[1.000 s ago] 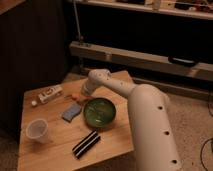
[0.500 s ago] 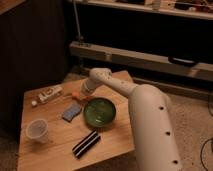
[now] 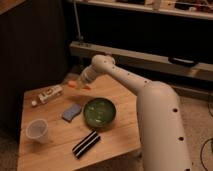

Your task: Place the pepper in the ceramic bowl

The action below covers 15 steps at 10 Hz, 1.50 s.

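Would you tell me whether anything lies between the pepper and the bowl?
Nothing visible does. The gripper is shut on the pepper, with only bare table between it and the bowl; the sponge lies off to the side.

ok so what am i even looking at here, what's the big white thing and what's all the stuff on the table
The big white thing is a robot arm, seen by one camera looking down over the table; where the camera is mounted I cannot tell. At the arm's tip is a gripper, a two-finger clamp, over the table's far edge. It is shut, apparently on a small orange pepper. Also there: a green bowl, a blue sponge left of it, a plastic cup front left, a striped black-and-white object in front of the bowl, and a white package lying far left.
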Each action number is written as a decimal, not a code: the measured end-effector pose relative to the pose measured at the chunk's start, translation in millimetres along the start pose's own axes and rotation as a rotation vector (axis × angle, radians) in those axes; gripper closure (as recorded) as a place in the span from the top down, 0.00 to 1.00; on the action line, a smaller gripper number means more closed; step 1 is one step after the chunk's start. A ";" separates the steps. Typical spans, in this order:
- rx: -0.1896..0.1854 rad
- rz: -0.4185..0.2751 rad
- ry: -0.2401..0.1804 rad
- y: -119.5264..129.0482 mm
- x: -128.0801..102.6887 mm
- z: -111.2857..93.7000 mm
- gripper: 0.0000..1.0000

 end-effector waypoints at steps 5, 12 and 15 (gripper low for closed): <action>-0.001 0.098 -0.039 34.9 31.3 -98.9 0.00; -0.038 0.212 0.014 161.0 96.6 -165.6 0.41; -0.047 0.234 0.033 178.3 119.6 -127.4 0.72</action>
